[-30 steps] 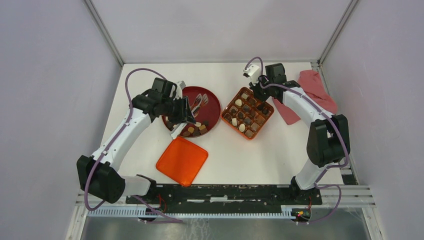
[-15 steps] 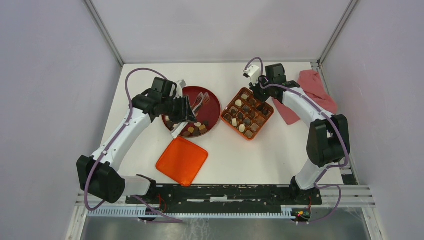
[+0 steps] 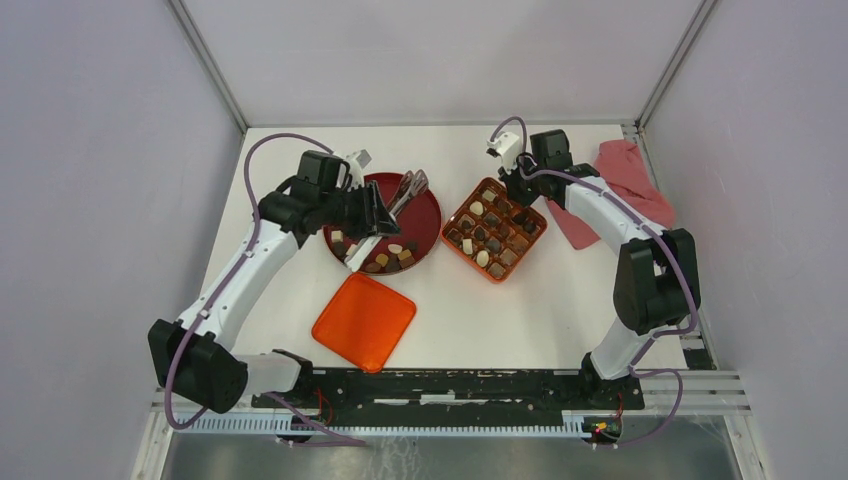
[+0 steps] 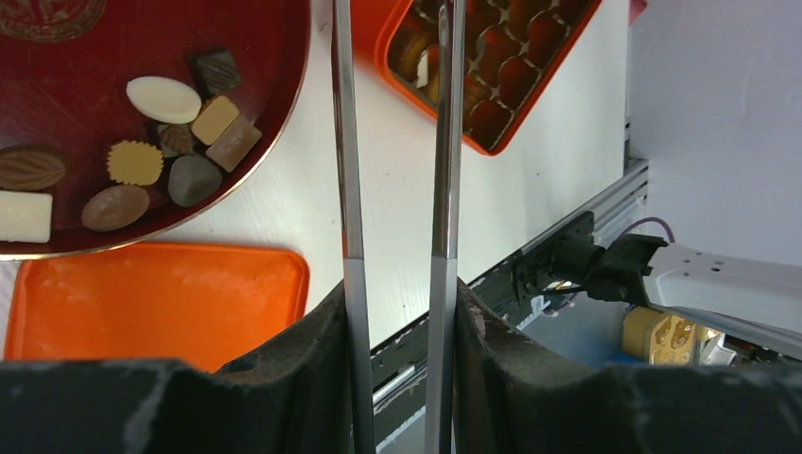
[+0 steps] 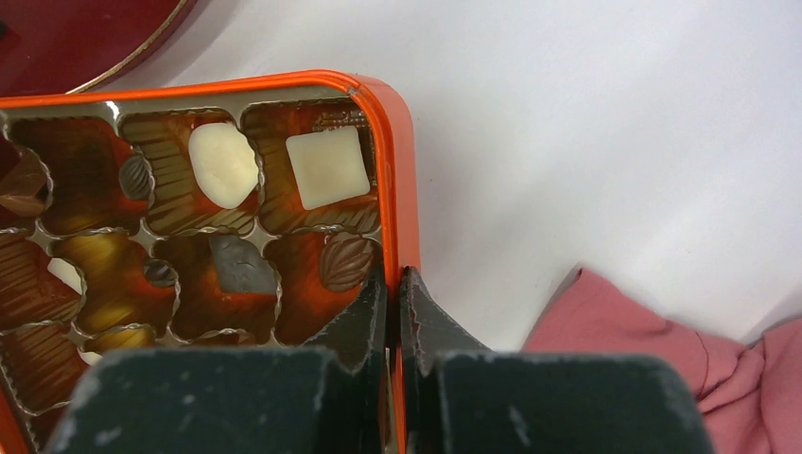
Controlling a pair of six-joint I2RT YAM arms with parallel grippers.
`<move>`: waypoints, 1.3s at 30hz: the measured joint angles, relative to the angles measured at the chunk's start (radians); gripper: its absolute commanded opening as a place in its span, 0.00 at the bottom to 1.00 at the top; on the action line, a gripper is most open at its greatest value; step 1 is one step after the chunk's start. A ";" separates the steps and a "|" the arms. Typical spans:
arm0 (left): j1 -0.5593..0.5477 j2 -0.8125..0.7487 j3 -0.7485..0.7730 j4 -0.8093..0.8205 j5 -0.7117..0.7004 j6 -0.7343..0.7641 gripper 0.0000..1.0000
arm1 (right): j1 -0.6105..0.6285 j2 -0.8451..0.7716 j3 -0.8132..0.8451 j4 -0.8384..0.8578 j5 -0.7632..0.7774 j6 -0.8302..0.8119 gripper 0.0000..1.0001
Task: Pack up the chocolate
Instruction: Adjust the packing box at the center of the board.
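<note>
Several loose chocolate pieces (image 3: pixel 390 256) lie at the near edge of the dark red plate (image 3: pixel 426 215); the left wrist view shows them too (image 4: pixel 163 98). My left gripper (image 3: pixel 372 212) is shut on metal tongs (image 3: pixel 410 186), whose two arms (image 4: pixel 346 142) run over the plate rim toward the orange box (image 3: pixel 540 222). The tong tips are out of the left wrist view. My right gripper (image 3: pixel 513 186) is shut on the box's rim (image 5: pixel 403 170) at its far corner. Many compartments hold chocolates, such as a white square (image 5: pixel 327 166).
The flat orange lid (image 3: pixel 365 320) lies on the table in front of the plate, also in the left wrist view (image 4: pixel 142 298). A pink cloth (image 3: pixel 626 176) lies at the far right beside the box, seen in the right wrist view (image 5: pixel 662 350).
My left gripper has lifted and swung the tongs toward the far side of the plate. The right gripper stays on the box rim.
</note>
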 measured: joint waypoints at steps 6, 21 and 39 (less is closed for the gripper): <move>-0.014 -0.005 -0.002 0.072 0.042 -0.035 0.02 | 0.000 -0.006 -0.016 0.006 -0.005 0.013 0.00; -0.202 -0.008 -0.044 0.163 0.096 -0.077 0.02 | 0.000 -0.009 -0.032 0.026 -0.032 0.083 0.00; -0.425 0.209 -0.065 0.322 0.095 -0.087 0.02 | 0.000 -0.013 -0.069 0.053 -0.032 0.105 0.00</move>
